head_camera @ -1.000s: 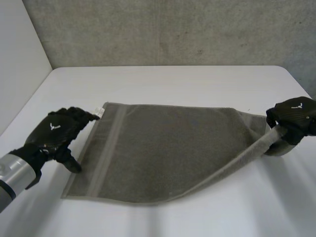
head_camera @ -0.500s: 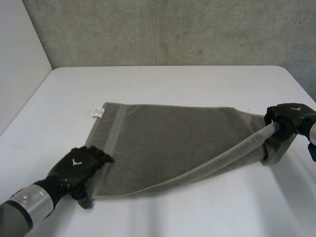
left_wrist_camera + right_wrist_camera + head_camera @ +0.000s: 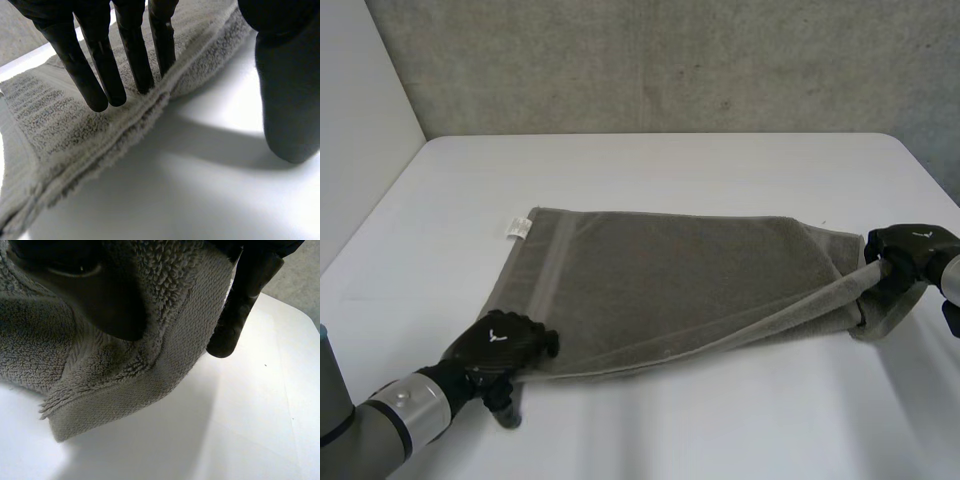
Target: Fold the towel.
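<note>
Fold barely begun: right hand [image 3: 910, 248] pinches the towel [image 3: 670, 275] by its raised right-side corner, left hand [image 3: 500, 343] rests flat-fingered on the lower-left edge.

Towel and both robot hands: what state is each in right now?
towel: mostly flat on the table, near right corner lifted, near edge pulled up toward that corner.
left robot hand: open, straight fingers on the towel's near left edge, thumb off the cloth.
right robot hand: shut on towel, pinching its near right corner above the table.
label: lying flat at the towel's far left corner.
</note>
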Robot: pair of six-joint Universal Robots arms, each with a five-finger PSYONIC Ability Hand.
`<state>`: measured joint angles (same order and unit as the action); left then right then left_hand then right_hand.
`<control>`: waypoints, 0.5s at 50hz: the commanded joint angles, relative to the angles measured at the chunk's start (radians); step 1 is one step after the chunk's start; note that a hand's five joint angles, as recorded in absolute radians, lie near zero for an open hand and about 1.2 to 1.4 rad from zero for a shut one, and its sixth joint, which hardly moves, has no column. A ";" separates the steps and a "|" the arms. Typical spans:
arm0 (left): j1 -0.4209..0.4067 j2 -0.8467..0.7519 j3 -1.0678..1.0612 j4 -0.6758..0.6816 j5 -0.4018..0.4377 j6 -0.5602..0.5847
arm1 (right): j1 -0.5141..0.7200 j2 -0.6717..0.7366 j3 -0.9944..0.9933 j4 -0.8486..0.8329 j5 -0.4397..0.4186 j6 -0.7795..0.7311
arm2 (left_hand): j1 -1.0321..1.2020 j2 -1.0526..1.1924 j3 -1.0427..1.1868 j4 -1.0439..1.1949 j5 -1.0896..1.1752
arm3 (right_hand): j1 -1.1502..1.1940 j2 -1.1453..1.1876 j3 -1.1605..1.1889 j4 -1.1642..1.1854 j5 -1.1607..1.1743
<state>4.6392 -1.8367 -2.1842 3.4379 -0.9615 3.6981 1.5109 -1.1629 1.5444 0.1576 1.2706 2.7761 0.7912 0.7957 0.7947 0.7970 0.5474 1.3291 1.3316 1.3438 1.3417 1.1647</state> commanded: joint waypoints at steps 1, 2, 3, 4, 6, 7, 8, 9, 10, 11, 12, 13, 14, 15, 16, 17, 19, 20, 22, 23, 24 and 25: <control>-0.007 0.001 0.023 0.003 0.001 -0.046 | 0.000 -0.001 0.003 0.002 -0.007 -0.004 | 0.071 0.067 0.068 0.065 0.140 | 0.067 0.065 0.052 0.055 0.057; -0.008 -0.001 0.027 0.003 0.001 -0.056 | 0.000 -0.001 0.003 0.002 -0.007 -0.004 | 0.109 0.104 0.105 0.103 0.178 | 0.067 0.065 0.052 0.055 0.057; -0.010 -0.003 0.033 0.003 0.001 -0.066 | 0.000 -0.001 0.005 0.002 -0.007 -0.006 | 0.133 0.128 0.129 0.127 0.202 | 0.067 0.065 0.052 0.055 0.057; -0.010 -0.003 0.034 0.003 0.001 -0.066 | 0.000 -0.001 0.005 0.002 -0.007 -0.006 | 0.133 0.128 0.129 0.127 0.202 | 0.067 0.065 0.052 0.055 0.057; -0.014 -0.006 0.047 0.004 0.001 -0.073 | 0.000 -0.001 0.006 0.000 -0.010 -0.007 | 0.185 0.181 0.182 0.180 0.255 | 0.067 0.065 0.052 0.055 0.057; -0.014 -0.006 0.047 0.004 0.001 -0.073 | 0.000 -0.001 0.006 0.000 -0.010 -0.007 | 0.186 0.181 0.182 0.180 0.255 | 0.067 0.065 0.052 0.055 0.057; -0.014 -0.006 0.052 0.004 0.001 -0.073 | 0.000 -0.001 0.008 0.000 -0.010 -0.007 | 0.218 0.213 0.214 0.212 0.287 | 0.067 0.065 0.052 0.055 0.057; -0.014 -0.006 0.052 0.004 0.001 -0.073 | 0.000 -0.001 0.008 0.000 -0.010 -0.007 | 0.218 0.213 0.214 0.212 0.287 | 0.067 0.065 0.052 0.055 0.057; -0.014 -0.007 0.058 0.004 0.000 -0.073 | 0.000 -0.001 0.008 0.000 -0.010 -0.007 | 0.250 0.245 0.246 0.244 0.319 | 0.067 0.065 0.052 0.055 0.057; -0.016 -0.015 0.067 0.004 0.000 -0.073 | 0.000 -0.001 0.008 0.000 -0.010 -0.006 | 0.294 0.289 0.290 0.288 0.363 | 0.067 0.065 0.052 0.055 0.057; -0.016 -0.015 0.067 0.004 0.000 -0.073 | 0.000 -0.001 0.008 0.000 -0.010 -0.006 | 0.294 0.290 0.291 0.288 0.364 | 0.067 0.065 0.052 0.055 0.057; -0.019 -0.021 0.075 0.004 0.000 -0.073 | 0.000 -0.001 0.008 0.000 -0.010 -0.006 | 0.338 0.333 0.334 0.332 0.407 | 0.067 0.065 0.052 0.055 0.057; -0.025 -0.029 0.083 0.004 -0.002 -0.073 | 0.000 -0.001 0.008 0.000 -0.010 -0.007 | 0.402 0.398 0.399 0.396 0.472 | 0.067 0.065 0.052 0.055 0.057; -0.025 -0.029 0.083 0.004 -0.002 -0.073 | 0.000 -0.001 0.008 0.000 -0.010 -0.007 | 0.403 0.398 0.399 0.397 0.472 | 0.067 0.065 0.052 0.055 0.057; -0.031 -0.038 0.089 0.006 -0.002 -0.073 | 0.000 -0.001 0.008 0.000 -0.011 -0.007 | 0.519 0.515 0.516 0.513 0.588 | 0.067 0.065 0.052 0.055 0.057; -0.036 -0.047 0.095 0.006 -0.006 -0.072 | -0.001 -0.003 0.008 0.000 -0.011 -0.006 | 0.604 0.600 0.601 0.598 0.673 | 0.067 0.065 0.052 0.055 0.057; -0.039 -0.055 0.101 0.006 -0.016 -0.072 | -0.001 -0.004 0.008 0.000 -0.013 -0.006 | 0.605 0.601 0.602 0.599 0.674 | 0.067 0.065 0.052 0.055 0.057; -0.039 -0.055 0.101 0.006 -0.016 -0.072 | -0.001 -0.004 0.008 0.000 -0.013 -0.006 | 0.605 0.601 0.602 0.599 0.674 | 0.067 0.065 0.052 0.055 0.057; -0.042 -0.055 0.110 0.004 -0.049 -0.063 | 0.000 -0.012 0.008 0.002 -0.014 -0.004 | 0.605 0.601 0.602 0.599 0.674 | 0.067 0.065 0.052 0.055 0.057; -0.042 -0.055 0.110 0.004 -0.049 -0.063 | 0.000 -0.012 0.008 0.002 -0.014 -0.004 | 0.605 0.601 0.602 0.599 0.674 | 0.067 0.065 0.052 0.055 0.057; -0.042 -0.046 0.113 0.006 -0.063 -0.064 | 0.002 -0.017 0.008 0.003 -0.013 -0.006 | 0.605 0.601 0.602 0.599 0.674 | 0.067 0.065 0.052 0.055 0.057; -0.042 -0.038 0.113 0.009 -0.069 -0.066 | 0.003 -0.026 0.008 0.007 -0.013 -0.006 | 0.605 0.601 0.602 0.599 0.674 | 0.067 0.065 0.052 0.055 0.057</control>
<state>4.6013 -1.8868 -2.0814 3.4432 -0.9877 3.6292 1.5104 -1.1702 1.5526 0.1588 1.2578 2.7707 1.3520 1.3557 1.3719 1.3559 1.1895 1.3292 1.3316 1.3438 1.3417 1.1647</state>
